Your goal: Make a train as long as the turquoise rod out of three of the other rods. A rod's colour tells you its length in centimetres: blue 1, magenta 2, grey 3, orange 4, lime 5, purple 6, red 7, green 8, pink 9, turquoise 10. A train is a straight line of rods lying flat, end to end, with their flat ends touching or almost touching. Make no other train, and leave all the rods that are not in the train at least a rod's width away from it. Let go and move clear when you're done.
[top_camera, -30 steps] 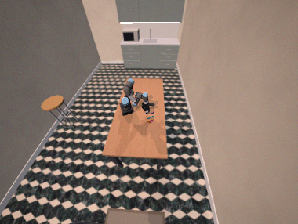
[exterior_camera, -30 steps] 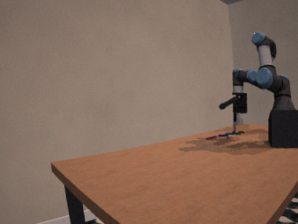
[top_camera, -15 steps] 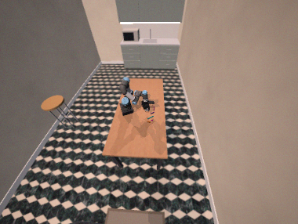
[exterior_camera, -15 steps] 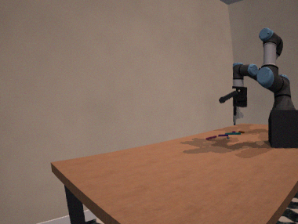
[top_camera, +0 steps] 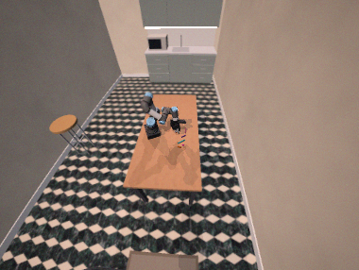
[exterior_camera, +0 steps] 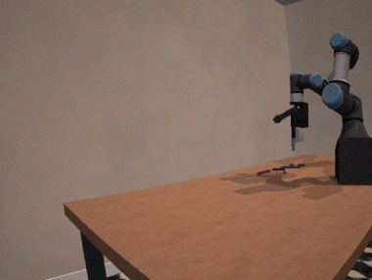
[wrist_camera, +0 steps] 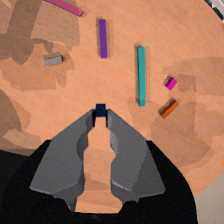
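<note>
Home kitchen: cabinet counter (top_camera: 180, 66) with microwave (top_camera: 156, 43) and sink (top_camera: 181, 49) at 12 o'clock, checkered tile floor (top_camera: 94, 222), wooden table (top_camera: 165, 175), round stool (top_camera: 63, 124) at 9 o'clock.

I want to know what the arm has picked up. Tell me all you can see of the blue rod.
The blue rod is a tiny dark-blue block, plain and matt, pinched between the tips of the gripper, which is shut on it. It hangs above the table, touching only the fingers, clear of the turquoise rod and the other rods lying flat there.

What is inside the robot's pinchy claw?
A tiny blue rod is pinched at the tips of the gripper, above the table. Its lower part is hidden between the fingers.
</note>
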Action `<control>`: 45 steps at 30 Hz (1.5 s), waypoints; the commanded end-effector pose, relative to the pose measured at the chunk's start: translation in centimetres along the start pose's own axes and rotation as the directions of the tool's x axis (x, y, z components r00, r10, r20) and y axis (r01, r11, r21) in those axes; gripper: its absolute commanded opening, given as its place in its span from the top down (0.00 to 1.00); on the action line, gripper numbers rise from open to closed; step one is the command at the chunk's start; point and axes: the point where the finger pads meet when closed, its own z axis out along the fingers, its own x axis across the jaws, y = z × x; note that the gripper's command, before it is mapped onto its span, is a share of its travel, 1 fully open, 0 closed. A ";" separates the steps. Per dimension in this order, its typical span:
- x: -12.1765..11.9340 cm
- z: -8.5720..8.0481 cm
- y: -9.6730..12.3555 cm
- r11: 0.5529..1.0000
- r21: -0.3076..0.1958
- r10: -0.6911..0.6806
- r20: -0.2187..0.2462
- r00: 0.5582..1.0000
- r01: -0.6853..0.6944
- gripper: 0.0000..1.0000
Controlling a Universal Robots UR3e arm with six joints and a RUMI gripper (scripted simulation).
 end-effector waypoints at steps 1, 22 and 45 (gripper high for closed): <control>-0.4 -0.6 0.4 1.000 -0.029 0.000 0.026 1.000 0.000 1.00; -0.9 -0.7 -0.2 1.000 -0.030 0.010 0.030 0.999 -0.009 1.00; -12.0 -0.7 -8.7 0.986 -0.034 0.163 0.027 0.986 -0.162 1.00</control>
